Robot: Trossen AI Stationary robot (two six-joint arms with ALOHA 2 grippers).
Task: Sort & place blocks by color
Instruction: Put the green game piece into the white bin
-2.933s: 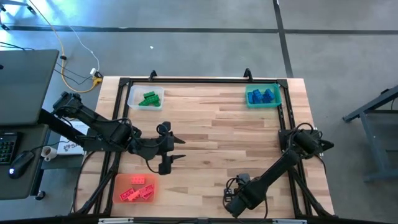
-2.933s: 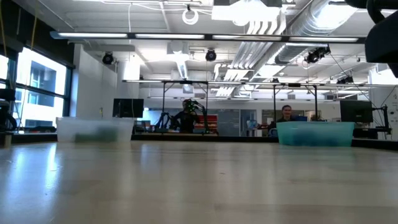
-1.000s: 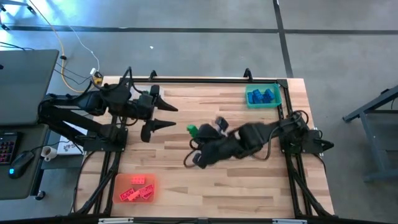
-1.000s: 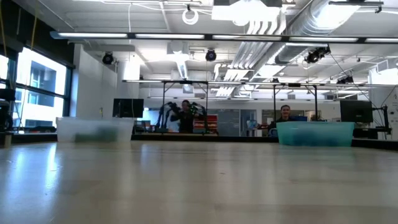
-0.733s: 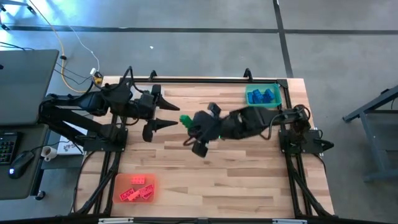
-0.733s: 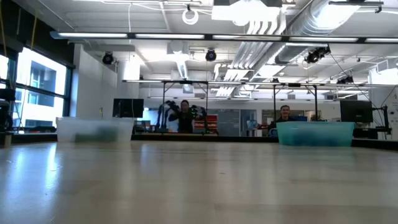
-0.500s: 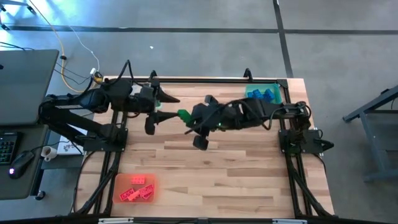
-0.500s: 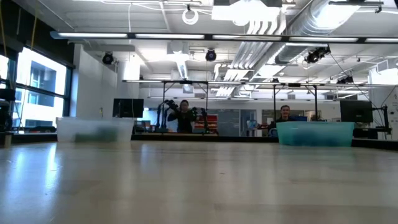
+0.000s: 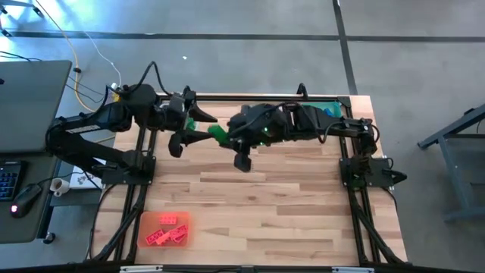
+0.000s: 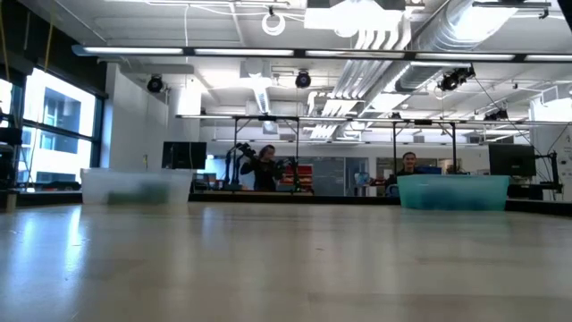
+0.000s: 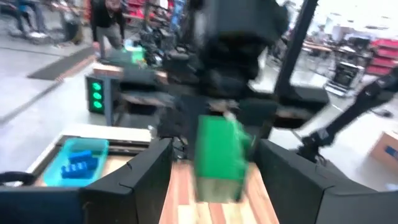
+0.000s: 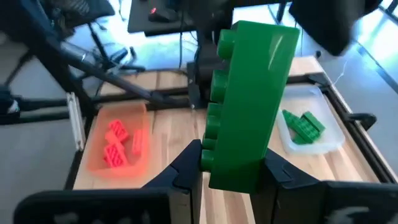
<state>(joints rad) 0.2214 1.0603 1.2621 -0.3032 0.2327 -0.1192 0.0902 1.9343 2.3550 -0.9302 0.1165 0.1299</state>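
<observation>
A green block [image 9: 218, 134] hangs in the air over the table's far left part, with my right gripper [image 9: 229, 138] shut on it. In the right wrist view the block [image 12: 249, 99] stands up from the fingers, its studs turned to one side. My left gripper [image 9: 203, 127] faces it from the left, open. In the left wrist view the block [image 11: 221, 158] stands between the two left fingers, and I see no touch. Neither gripper shows in the low view. My right gripper pinches the green block's lower end [image 12: 233, 171] between its two fingers [image 12: 186, 171], one on each broad side. It reaches in from the table's right, slanting a little downward. The block sticks out past the fingertips, lifted clear of the table.
A clear tray [image 12: 309, 127] with green blocks stands at the far left, under my left arm in the high view. An orange tray [image 9: 165, 229] with red blocks lies near left. A blue tray [image 11: 78, 162] with blue blocks stands far right. Bare wood lies between them.
My right gripper has carried the green block up and toward the table's far left, rolling its wrist, until the block stands between my left gripper's fingers. My left gripper has swung a little toward the far edge and stayed open.
</observation>
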